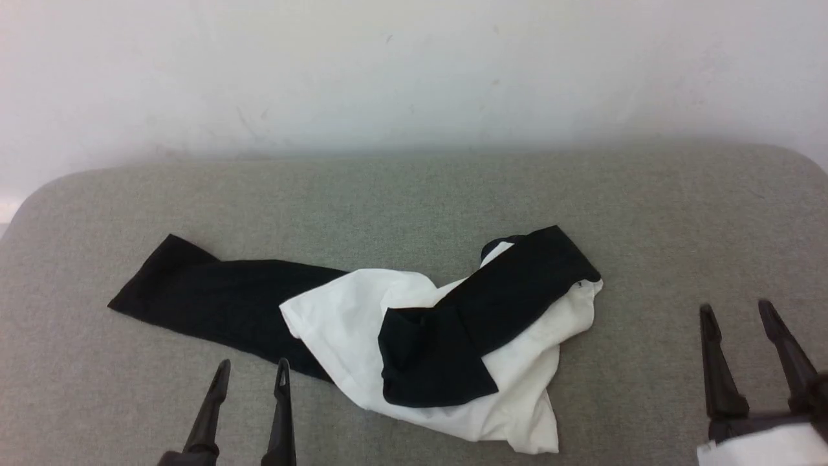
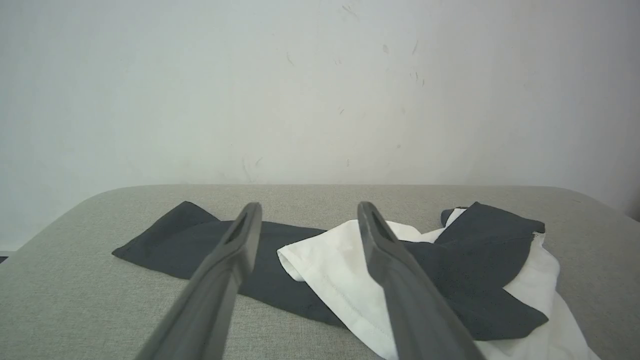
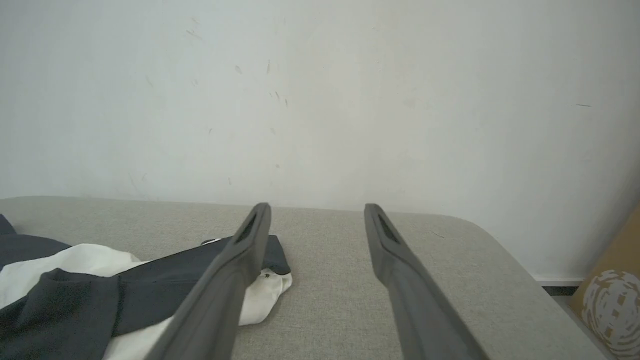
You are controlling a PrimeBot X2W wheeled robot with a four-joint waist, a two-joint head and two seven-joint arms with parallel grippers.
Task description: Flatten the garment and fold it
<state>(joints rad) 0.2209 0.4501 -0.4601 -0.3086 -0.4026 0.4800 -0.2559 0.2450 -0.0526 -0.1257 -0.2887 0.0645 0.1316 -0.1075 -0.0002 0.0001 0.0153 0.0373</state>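
Observation:
The garment lies crumpled in the middle of the grey table. Its white body is bunched at the centre; one black sleeve stretches flat to the left, the other black sleeve is folded across the white body. The chest print is hidden. My left gripper hovers open just in front of the left sleeve, touching nothing; the garment lies beyond its fingers. My right gripper stands open to the right of the shirt, apart from it, with the garment at the left of its view.
A pale wall rises behind the table's far edge. The table has rounded corners at the far left and far right. A brown cardboard box stands off the table's right end. Bare tabletop surrounds the shirt.

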